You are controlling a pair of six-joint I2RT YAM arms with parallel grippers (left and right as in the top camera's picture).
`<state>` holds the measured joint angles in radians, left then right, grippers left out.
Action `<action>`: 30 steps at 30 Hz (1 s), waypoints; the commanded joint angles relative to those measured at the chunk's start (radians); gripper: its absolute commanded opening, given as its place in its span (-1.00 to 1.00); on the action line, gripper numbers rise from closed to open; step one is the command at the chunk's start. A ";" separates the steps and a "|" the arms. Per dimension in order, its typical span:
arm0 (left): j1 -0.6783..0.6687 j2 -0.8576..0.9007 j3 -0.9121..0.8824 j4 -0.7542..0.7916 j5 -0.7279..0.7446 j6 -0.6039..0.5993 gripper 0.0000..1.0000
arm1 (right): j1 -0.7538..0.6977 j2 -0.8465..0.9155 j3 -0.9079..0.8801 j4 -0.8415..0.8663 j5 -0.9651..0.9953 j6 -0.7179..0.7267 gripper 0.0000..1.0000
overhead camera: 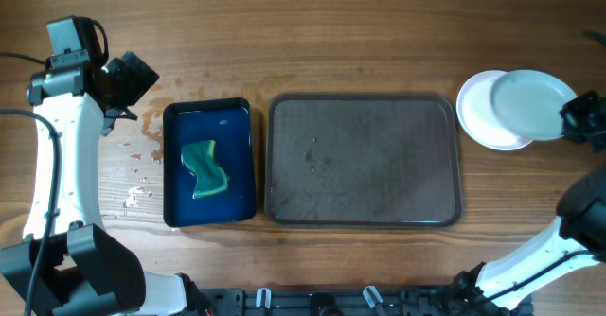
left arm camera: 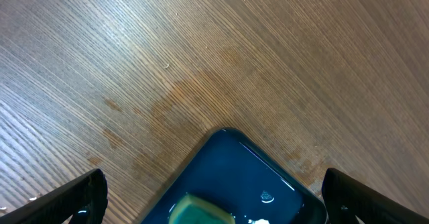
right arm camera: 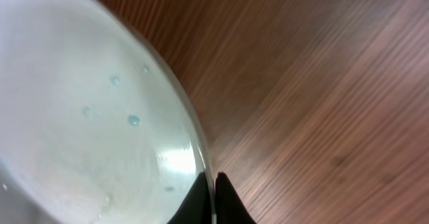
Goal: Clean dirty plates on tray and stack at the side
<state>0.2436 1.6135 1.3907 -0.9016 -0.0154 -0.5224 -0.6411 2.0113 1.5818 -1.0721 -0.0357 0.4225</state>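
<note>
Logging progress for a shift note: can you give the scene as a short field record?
large tray: no plates on it
held plate: rim pinched by right gripper, overlapping the resting plate
resting plate: on table, right of the large tray
left gripper: open, above blue tray corner
blue tray: holds green sponge

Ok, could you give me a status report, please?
Right gripper shut on plate rim, above second plate at the side. Left gripper open, over blue tray corner. Large tray holds no plates. Nothing in the way.
</note>
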 commanded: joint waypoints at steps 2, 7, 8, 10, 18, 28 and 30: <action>-0.006 0.012 0.003 0.001 0.009 -0.017 1.00 | 0.101 -0.019 -0.109 0.072 -0.044 0.026 -0.91; -0.006 0.012 0.003 -0.003 0.009 -0.017 1.00 | 0.163 -0.019 -0.116 0.097 -0.041 0.086 -0.91; -0.006 0.012 0.003 -0.003 0.009 -0.017 1.00 | 0.163 -0.019 -0.116 0.095 -0.040 0.103 -0.91; -0.006 0.012 0.003 -0.003 0.009 -0.017 1.00 | 0.161 -0.019 -0.116 0.089 -0.035 0.104 -0.91; -0.006 0.012 0.003 -0.003 0.016 -0.017 1.00 | 0.159 -0.022 -0.104 0.064 -0.019 0.072 0.02; -0.007 0.012 0.003 -0.016 0.026 -0.005 0.97 | 0.182 -0.246 0.056 -0.004 0.012 -0.035 0.88; -0.013 0.012 0.003 -0.038 0.026 -0.001 0.91 | 0.209 -0.343 0.060 -0.003 0.012 -0.041 0.90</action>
<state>0.2428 1.6138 1.3907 -0.9195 -0.0010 -0.5285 -0.4732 1.8172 1.6054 -1.0721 -0.0364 0.4175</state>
